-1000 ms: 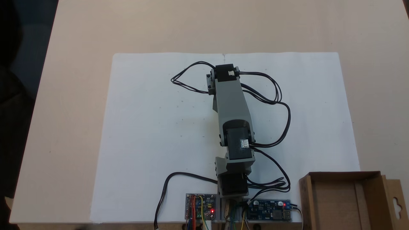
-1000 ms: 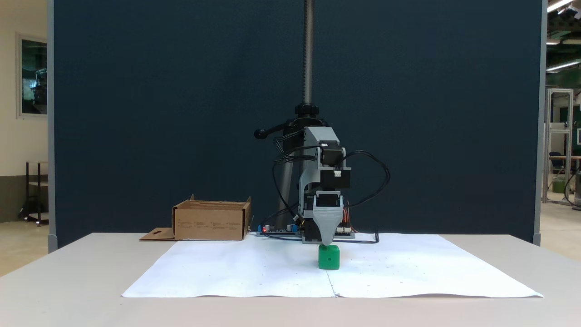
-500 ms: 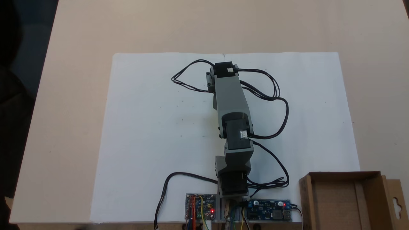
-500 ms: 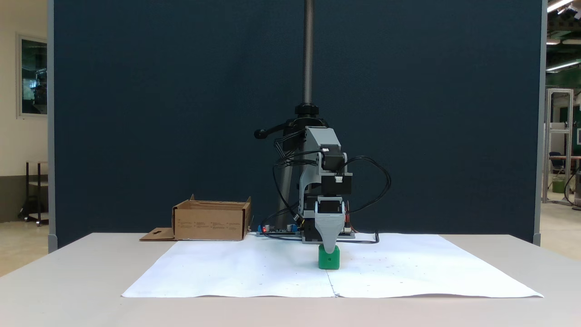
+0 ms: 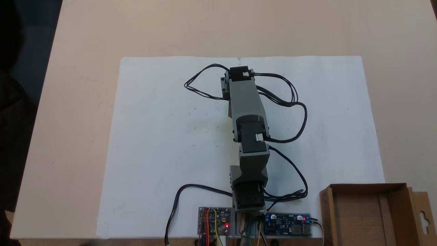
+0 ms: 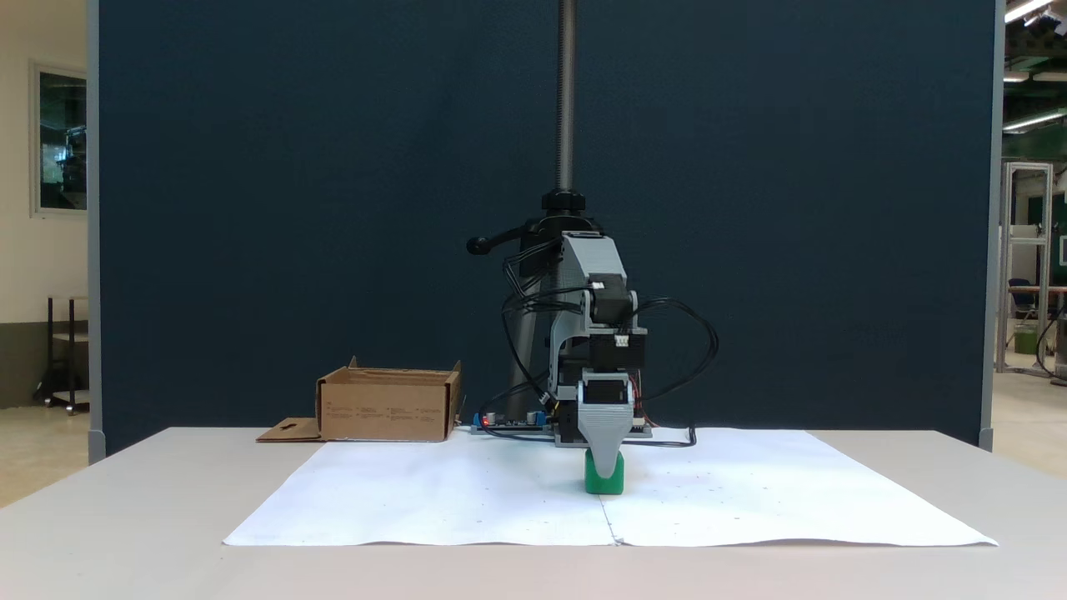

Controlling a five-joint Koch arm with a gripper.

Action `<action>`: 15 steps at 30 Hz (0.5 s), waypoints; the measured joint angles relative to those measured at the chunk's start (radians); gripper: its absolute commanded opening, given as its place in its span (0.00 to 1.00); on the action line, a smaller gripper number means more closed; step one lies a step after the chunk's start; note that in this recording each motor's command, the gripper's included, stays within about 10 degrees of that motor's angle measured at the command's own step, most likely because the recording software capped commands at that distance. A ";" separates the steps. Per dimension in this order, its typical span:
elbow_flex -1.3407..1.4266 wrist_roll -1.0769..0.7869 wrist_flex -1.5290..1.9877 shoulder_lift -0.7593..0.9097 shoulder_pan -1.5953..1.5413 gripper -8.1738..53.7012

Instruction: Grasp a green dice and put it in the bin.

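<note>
A fixed view: one green dice (image 6: 604,482), one bin (image 6: 388,405), one tool (image 6: 606,472), state unclear.

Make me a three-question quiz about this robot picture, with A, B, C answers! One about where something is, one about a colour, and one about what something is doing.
1. Where does the small green cube dice sit?
A. On the white paper sheet
B. Inside the box
C. On the bare table

2. What colour is the shallow cardboard box bin?
A. Blue
B. Brown
C. White

3. What is the grey gripper doing?
A. Raised high above the table
B. Reaching into the box
C. Lowered onto the dice, its front jaw covering the dice's top middle

Answers:
1 A: in the fixed view from the front, the dice rests on the paper, well to the right of the bin.
2 B: both fixed views show plain brown cardboard.
3 C: the grey jaw tip overlaps the dice's face; whether it is open or shut cannot be told.
</note>
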 measured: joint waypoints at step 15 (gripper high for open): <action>0.000 0.000 -0.014 -0.054 0.018 0.79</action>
